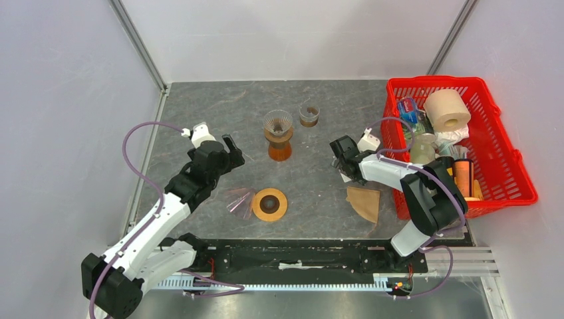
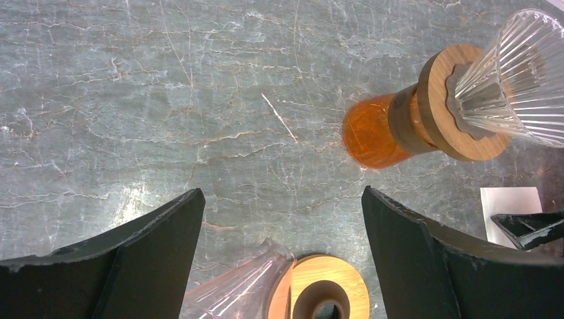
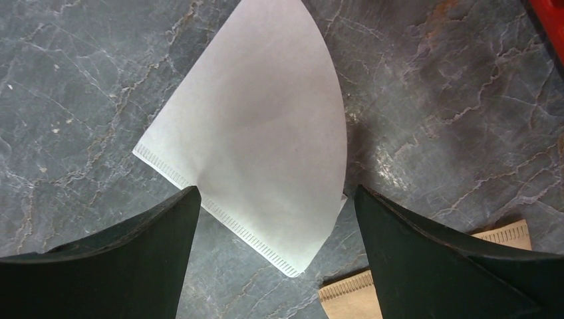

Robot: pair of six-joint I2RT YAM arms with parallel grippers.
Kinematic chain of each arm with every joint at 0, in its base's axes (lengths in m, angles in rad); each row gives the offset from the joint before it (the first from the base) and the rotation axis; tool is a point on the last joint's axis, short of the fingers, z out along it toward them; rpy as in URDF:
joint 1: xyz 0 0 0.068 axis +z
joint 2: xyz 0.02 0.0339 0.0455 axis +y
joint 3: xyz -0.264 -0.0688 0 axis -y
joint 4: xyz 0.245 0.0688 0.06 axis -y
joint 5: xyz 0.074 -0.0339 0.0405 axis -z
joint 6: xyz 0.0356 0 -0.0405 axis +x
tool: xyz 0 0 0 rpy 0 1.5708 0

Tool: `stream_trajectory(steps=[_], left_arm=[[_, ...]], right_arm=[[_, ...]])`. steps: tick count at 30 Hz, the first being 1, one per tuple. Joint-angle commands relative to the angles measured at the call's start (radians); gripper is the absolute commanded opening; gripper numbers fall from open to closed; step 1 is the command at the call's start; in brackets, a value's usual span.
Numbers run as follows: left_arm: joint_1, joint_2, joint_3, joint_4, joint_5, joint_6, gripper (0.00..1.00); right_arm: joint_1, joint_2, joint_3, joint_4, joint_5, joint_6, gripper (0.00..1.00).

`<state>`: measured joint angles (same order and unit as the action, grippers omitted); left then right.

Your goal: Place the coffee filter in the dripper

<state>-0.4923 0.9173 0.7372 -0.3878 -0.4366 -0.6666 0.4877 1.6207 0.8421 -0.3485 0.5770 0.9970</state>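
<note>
A clear ribbed glass dripper (image 1: 278, 122) with a wood collar stands upright on an orange carafe (image 1: 279, 150) at mid table. It also shows in the left wrist view (image 2: 515, 73), far right of my fingers. A white paper coffee filter (image 3: 259, 126) lies flat on the table. My right gripper (image 3: 276, 189) is open just above it, with the filter's lower edge between its fingers. In the top view that gripper (image 1: 340, 159) covers most of the filter. My left gripper (image 1: 234, 151) is open and empty, left of the carafe.
A second dripper (image 1: 256, 203) with a wood ring (image 2: 326, 286) lies on its side near the front. A brown filter (image 1: 366, 201) lies beside the white one. A small glass cup (image 1: 308, 114) stands behind the carafe. A red basket (image 1: 505, 159) of items stands at the right.
</note>
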Motion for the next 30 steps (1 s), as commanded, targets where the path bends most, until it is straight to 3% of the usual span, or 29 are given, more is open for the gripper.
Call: stream_trajectory(steps=[1,30], left_arm=[[0.000,0.013,0.001,0.024,0.003,-0.034,0.95],[0.001,0.018,0.006,0.015,0.008,-0.034,0.96]], right_arm=[[-0.003,-0.022,-0.011,0.056,0.042,0.016,0.93],[-0.013,-0.011,-0.047,0.152,0.102,0.080,0.88]])
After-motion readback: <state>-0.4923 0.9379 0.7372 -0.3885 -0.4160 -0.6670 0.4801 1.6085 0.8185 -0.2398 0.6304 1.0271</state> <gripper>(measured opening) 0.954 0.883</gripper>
